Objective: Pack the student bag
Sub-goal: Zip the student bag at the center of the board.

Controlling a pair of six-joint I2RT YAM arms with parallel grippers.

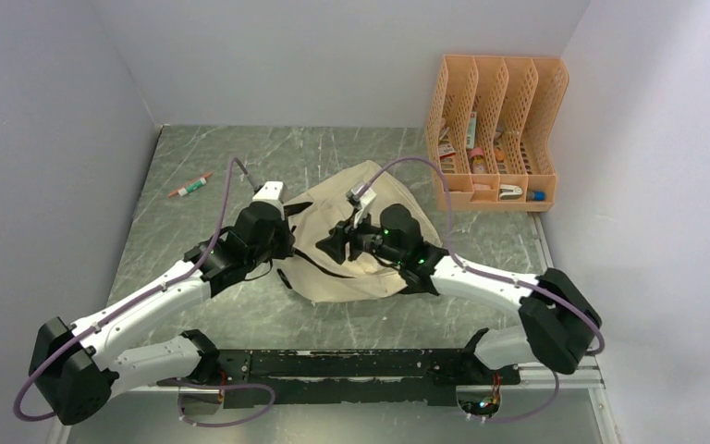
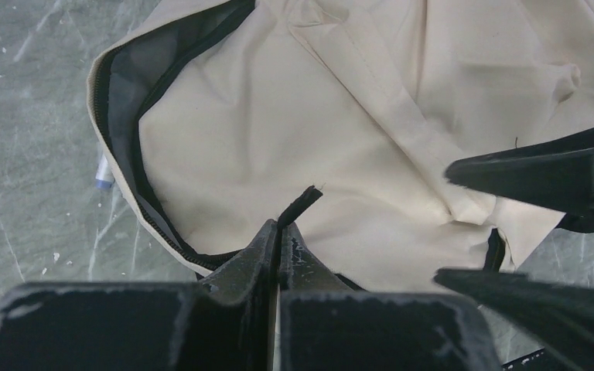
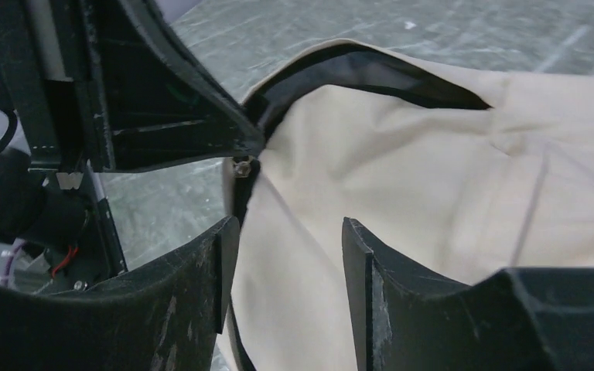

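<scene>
Bag (image 1: 337,277) is in the middle of the surface (image 1: 333,153), between your two arms, its left edge held up by your left gripper. Cream fabric up, creased.

Zip partly undone along the left edge. Dark lining (image 2: 124,85) shows in the gap, but the mouth is only a narrow slit. Nothing visible inside; the wrist views don't reach deep enough to be sure.

Your left fingers (image 2: 278,241) are pressed together, clamped on a small black tab (image 2: 300,202) at the bag's edge. Zip pull or strap end, can't tell which.

Your right fingers (image 3: 197,301) stand apart, hovering over the cream panel just beside the left ones. Nothing between them.

Not packed yet: a pen (image 1: 190,186) lies on the surface well apart from the bag, at far left. Organizer (image 1: 458,92) at far right has several small items in its slots. A white and blue object peeks out under the bag's left edge in the left wrist view; too hidden to name.

Judgement: you're early, at the opening step. The mouth needs to be wider before anything goes in. All loading is ahead of you, then closing the zip.
</scene>
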